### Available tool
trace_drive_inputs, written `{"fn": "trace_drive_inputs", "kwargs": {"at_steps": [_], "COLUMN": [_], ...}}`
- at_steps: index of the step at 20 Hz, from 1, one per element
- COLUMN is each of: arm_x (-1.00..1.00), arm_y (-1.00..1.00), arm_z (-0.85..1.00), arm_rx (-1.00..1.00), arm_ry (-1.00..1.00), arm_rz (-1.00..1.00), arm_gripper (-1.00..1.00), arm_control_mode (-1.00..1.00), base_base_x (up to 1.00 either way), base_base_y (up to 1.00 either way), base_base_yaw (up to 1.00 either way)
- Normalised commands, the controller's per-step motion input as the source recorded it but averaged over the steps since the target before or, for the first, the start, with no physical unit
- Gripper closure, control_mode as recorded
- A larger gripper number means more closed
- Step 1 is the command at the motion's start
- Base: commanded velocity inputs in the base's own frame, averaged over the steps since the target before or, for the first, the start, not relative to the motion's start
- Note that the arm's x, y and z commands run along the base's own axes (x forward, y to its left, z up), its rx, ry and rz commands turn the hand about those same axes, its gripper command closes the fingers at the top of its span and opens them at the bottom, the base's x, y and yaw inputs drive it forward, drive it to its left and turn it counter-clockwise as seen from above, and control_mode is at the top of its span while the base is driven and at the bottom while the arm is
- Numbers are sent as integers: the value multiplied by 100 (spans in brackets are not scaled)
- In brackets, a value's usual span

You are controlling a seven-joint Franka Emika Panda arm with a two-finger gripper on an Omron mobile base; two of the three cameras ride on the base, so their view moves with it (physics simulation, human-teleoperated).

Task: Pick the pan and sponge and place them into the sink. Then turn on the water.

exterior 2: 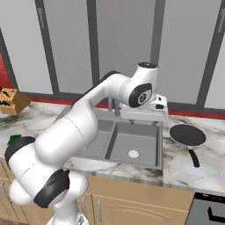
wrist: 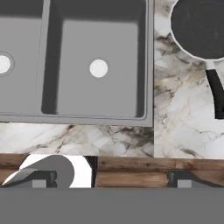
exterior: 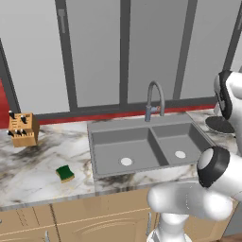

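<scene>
Currently gripper (wrist: 112,179) jaws spread, empty, above sink (exterior 2: 151,165); pan (exterior 2: 187,134) on counter just right of it; handle looks narrow, so an off-centre grasp may slip.

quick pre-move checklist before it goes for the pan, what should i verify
1. End effector open and holding nothing: ok.
2. Pan free on the counter right of the sink, nothing in it: ok.
3. Pan handle unobstructed, pointing toward the counter's front edge: ok.
4. Both sink basins free to receive the pan: ok.
5. Sponge on the counter left of the sink, clear of the knife block: ok.
6. Faucet off, no stream showing: ok.
</scene>
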Motion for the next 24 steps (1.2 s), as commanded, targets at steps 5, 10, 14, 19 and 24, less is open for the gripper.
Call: {"fn": "trace_drive_inputs", "kwargs": {"at_steps": [5,10,14,19,24], "arm_x": [2,2,5,1,5], "arm_y": [-33,-25,-32,-29,-27], "arm_z": [-7,-11,-26,-24,-17], "arm_rx": [0,0,0,1,0], "arm_ry": [3,5,5,0,0], "arm_rz": [-2,-12,-9,-4,-1], "arm_gripper": [-100,-100,-100,-100,-100], "arm_control_mode": [-100,-100,-100,-100,-100], "base_base_x": [0,0,0,0,0], "base_base_y": [0,0,0,0,0], "base_base_yaw": [0,0,0,0,0]}}
